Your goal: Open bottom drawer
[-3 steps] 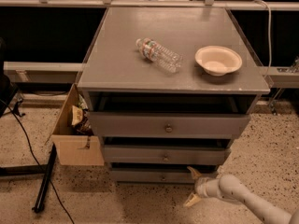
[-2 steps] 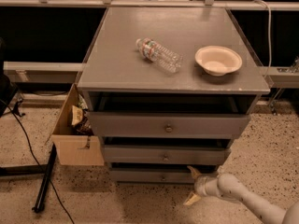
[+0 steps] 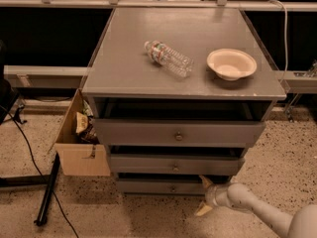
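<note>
A grey cabinet has three flat-fronted drawers, each with a small round knob. The bottom drawer (image 3: 163, 187) has the slimmest front and sits lowest, near the floor, pulled out a little with a dark gap above it. My gripper (image 3: 203, 195) is at the right end of that drawer's front. Its two cream fingers are spread apart, one at the drawer's top edge and one lower by the floor. It holds nothing. The white arm runs off to the lower right.
The middle drawer (image 3: 176, 164) and top drawer (image 3: 178, 132) also stand partly out. A plastic bottle (image 3: 168, 58) and a cream bowl (image 3: 231, 64) lie on the cabinet top (image 3: 124, 63). A cardboard box (image 3: 79, 143) sits at the left, with a black stand leg (image 3: 47, 190) and cables.
</note>
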Available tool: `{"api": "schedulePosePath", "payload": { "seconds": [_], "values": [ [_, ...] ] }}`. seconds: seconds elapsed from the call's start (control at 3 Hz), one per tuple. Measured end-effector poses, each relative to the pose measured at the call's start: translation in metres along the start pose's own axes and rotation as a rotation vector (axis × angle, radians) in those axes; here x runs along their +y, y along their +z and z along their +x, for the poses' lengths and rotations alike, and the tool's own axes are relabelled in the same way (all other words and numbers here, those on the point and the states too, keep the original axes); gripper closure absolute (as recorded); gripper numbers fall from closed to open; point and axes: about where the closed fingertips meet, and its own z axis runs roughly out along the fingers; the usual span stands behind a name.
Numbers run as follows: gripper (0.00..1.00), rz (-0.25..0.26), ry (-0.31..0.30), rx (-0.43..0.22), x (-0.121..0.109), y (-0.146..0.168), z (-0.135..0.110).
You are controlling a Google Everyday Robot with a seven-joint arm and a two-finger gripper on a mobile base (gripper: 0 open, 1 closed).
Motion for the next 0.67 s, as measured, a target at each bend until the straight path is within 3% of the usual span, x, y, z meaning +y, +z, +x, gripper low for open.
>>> {"api": "schedulePosePath", "payload": {
  "seconds": [0.67],
  "values": [
    [0.0, 0.013, -0.018, 0.027, -0.0128, 0.0146, 0.0]
  ]
}}
